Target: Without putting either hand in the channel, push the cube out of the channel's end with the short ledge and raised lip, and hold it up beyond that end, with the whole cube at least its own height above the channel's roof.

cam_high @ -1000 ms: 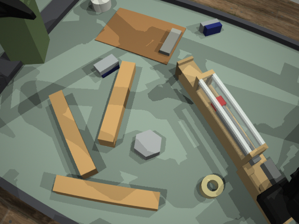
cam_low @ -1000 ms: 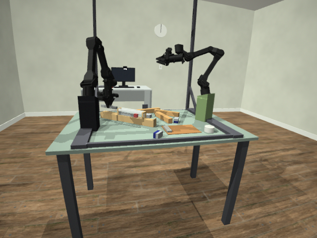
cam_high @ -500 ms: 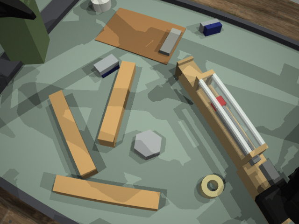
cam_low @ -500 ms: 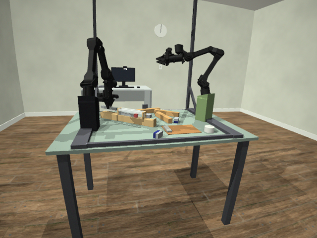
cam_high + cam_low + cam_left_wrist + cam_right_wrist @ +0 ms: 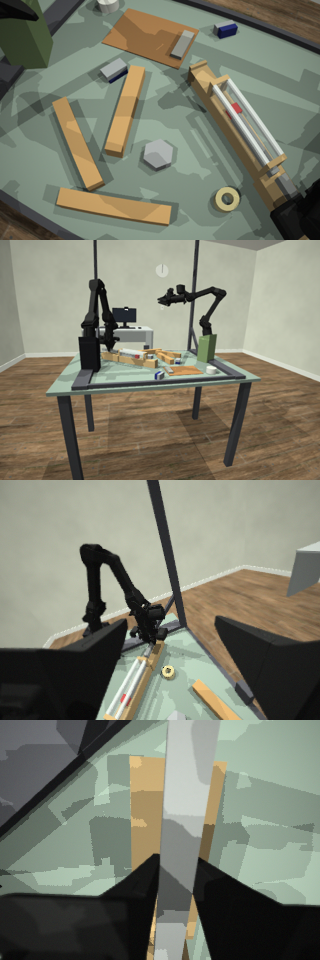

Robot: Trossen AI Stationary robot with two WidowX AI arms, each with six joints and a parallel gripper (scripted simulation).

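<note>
A long wooden channel (image 5: 232, 124) with a roof of white rails lies at the right of the table. Its far end (image 5: 198, 67) has the short ledge and raised lip. A small red cube (image 5: 236, 107) sits inside, about midway, and also shows in the left wrist view (image 5: 127, 700). My right gripper (image 5: 292, 200) is at the near end, outside the channel, shut on a grey rod (image 5: 185, 820). The rod (image 5: 284, 183) reaches into the channel toward the cube. My left gripper (image 5: 161, 300) is open and empty, high above the table.
Three wooden planks (image 5: 125, 111) (image 5: 77, 143) (image 5: 113, 206) lie to the left. A grey hexagon block (image 5: 158, 154) and a cream ring (image 5: 227, 199) sit near the channel. A brown mat (image 5: 151, 36) carries a grey bar. A green box (image 5: 24, 36) stands far left.
</note>
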